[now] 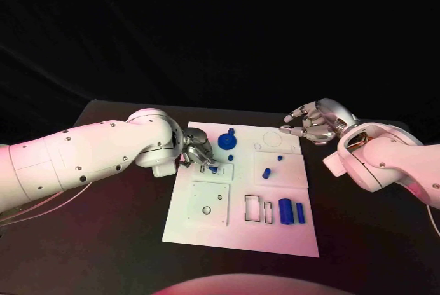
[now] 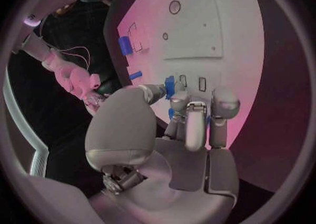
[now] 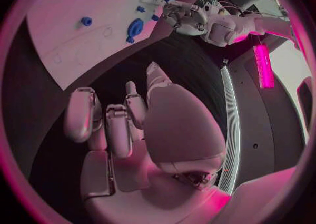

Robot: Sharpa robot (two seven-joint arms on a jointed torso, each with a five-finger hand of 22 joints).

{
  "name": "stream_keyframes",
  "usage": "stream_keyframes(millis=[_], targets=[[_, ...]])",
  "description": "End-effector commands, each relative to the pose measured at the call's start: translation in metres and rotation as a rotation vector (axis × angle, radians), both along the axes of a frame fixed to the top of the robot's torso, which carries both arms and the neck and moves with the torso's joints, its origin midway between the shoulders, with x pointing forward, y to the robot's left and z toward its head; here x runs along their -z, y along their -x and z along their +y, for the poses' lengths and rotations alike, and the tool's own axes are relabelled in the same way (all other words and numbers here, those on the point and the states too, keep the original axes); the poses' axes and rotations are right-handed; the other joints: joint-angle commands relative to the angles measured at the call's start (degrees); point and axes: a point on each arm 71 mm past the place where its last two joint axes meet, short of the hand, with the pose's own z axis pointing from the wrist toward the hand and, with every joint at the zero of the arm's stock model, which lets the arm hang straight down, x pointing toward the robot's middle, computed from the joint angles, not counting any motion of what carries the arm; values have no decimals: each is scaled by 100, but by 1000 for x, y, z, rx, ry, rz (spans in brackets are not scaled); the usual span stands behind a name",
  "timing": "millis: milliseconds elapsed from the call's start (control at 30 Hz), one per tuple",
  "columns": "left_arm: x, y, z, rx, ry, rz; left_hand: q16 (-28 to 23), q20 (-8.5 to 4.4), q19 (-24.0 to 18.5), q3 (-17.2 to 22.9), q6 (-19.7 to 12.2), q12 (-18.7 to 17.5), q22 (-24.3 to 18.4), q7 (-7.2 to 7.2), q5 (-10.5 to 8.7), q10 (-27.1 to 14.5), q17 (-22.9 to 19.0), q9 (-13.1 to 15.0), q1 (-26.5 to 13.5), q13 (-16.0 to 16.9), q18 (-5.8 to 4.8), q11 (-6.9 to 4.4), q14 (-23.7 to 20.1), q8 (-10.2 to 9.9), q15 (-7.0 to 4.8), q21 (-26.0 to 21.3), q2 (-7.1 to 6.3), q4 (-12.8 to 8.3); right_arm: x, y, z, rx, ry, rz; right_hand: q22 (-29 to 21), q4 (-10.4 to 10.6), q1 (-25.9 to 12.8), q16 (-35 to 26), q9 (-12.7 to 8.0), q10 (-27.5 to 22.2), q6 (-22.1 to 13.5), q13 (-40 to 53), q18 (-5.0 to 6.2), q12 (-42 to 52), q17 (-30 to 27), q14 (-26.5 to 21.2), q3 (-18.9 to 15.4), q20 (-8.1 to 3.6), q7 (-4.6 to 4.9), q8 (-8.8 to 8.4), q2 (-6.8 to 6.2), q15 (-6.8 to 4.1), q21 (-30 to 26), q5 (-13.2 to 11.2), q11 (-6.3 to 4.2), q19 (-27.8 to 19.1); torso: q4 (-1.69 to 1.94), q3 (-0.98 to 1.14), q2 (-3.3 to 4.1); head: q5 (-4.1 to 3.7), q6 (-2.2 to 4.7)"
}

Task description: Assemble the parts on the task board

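Observation:
The white task board point(image 1: 240, 228) lies in the middle of the table. My left hand point(image 1: 195, 155) is over its far-left part and pinches a small blue part point(image 2: 170, 86) between thumb and fingertips, just above a small plate with two slots point(image 2: 192, 82). A blue disc point(image 1: 226, 140), small blue pegs point(image 1: 266, 173) and two blue cylinders point(image 1: 286, 212) rest on the board. My right hand point(image 1: 315, 124) hovers off the board's far right corner, fingers loosely bent, holding nothing. The right wrist view has the disc point(image 3: 136, 27) and my left hand point(image 3: 187, 16) beyond those fingers.
A square white plate point(image 1: 208, 203) with a round hole sits on the board's left half. Two rectangular outlines point(image 1: 257, 210) lie beside the cylinders. Black table point(image 1: 110, 244) surrounds the board on all sides.

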Motion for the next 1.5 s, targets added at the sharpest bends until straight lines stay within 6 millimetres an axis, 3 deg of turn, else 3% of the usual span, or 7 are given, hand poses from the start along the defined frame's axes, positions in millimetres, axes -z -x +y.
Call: stream_keyframes(millis=[33, 433, 1500], targets=[[-4, -2, 0, -30, 15, -101, 40, 5, 69, 983, 30, 50, 50, -49, 29, 59, 867, 17, -55, 29, -64, -8, 375, 42, -32, 38, -31, -918, 0, 0, 0, -7, 10, -2, 118, -2, -33, -27, 5, -35, -35, -5, 44, -28, 795, 423, 0, -14, 0, 33, 11, -25, -25, 31, -1, -35, 2, -2, -4, 11, 2], [6, 2, -2, -31, -20, -166, 66, -43, 165, 1480, 108, 41, 192, -92, 62, 140, 932, 114, -324, 0, -88, -57, 410, 130, -80, 124, -182, -1121, 0, 0, -2, -5, 12, -5, 112, 0, -42, -30, 6, -43, -38, -15, 46, -38, 788, 421, -2, -14, 0, 37, 9, -25, -36, 41, -1, -40, -11, -7, 3, 31, 4], [12, 3, -11, 62, -123, -181, 96, -67, 294, 1737, 174, 124, 413, -134, 129, 293, 1010, 197, -558, 89, -128, -96, 441, 231, -115, 229, -308, -1283, 1, 0, -1, -8, 13, -7, 109, 4, -59, -31, 7, -38, -41, -11, 47, -32, 788, 421, 0, -15, -1, 49, 15, -26, -43, 67, -2, -40, -13, -10, 9, 50, -53]])
